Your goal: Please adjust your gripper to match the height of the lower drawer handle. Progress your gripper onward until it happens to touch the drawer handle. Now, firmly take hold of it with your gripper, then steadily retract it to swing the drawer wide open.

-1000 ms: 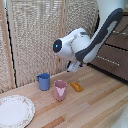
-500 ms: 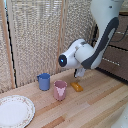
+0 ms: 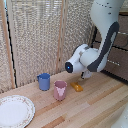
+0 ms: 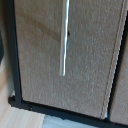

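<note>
**Arm faces the cabinet, drawer front fills the wrist camera**

The white robot arm [image 3: 102, 47] bends down from the upper part of the exterior view's right, its rounded joint with a blue light hanging above the wooden counter [image 3: 85, 107]. The far end of the arm points toward the dark brown cabinet [image 3: 120, 60] at the exterior view's right edge, and the fingers are hidden there behind the arm's own body. The wrist view does not show them either, so I cannot tell whether they are apart or together.

In the wrist view, a brown drawer front [image 4: 85, 75] fills nearly the whole picture, framed by a dark edge. A thin silver handle [image 4: 63, 40] runs as a straight bar across it, ending partway over the panel, with a small dark mark just beside it. A strip of pale wood shows beyond the dark frame. In the exterior view the cabinet is blurred, and which of its fronts the handle belongs to cannot be made out.

On the counter stand a blue cup [image 3: 44, 81] and a pink cup [image 3: 60, 90] near each other, both upright. A small orange object [image 3: 77, 86] lies just beside the pink cup, below the arm's joint. A white plate [image 3: 14, 111] with a patterned rim sits well apart, toward the exterior view's left. A woven screen [image 3: 40, 35] stands behind the counter.
</note>
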{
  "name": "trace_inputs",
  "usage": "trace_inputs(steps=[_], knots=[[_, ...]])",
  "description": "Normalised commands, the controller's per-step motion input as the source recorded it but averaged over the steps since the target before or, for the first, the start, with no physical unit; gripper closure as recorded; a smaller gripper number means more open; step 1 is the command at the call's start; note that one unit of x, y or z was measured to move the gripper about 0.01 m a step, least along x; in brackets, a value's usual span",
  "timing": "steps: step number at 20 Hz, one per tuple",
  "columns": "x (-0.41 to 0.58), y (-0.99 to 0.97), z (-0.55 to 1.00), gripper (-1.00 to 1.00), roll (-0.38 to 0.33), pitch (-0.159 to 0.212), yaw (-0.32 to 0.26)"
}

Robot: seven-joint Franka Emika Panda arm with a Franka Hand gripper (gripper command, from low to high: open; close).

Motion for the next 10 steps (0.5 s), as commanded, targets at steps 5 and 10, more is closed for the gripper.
trace_inputs(steps=[5,10], knots=[[-0.15,-0.69,0.0,-1.0,-0.038,-0.107,0.123],[0.0,-0.59,0.03,-1.0,0.0,-0.018,0.223]])
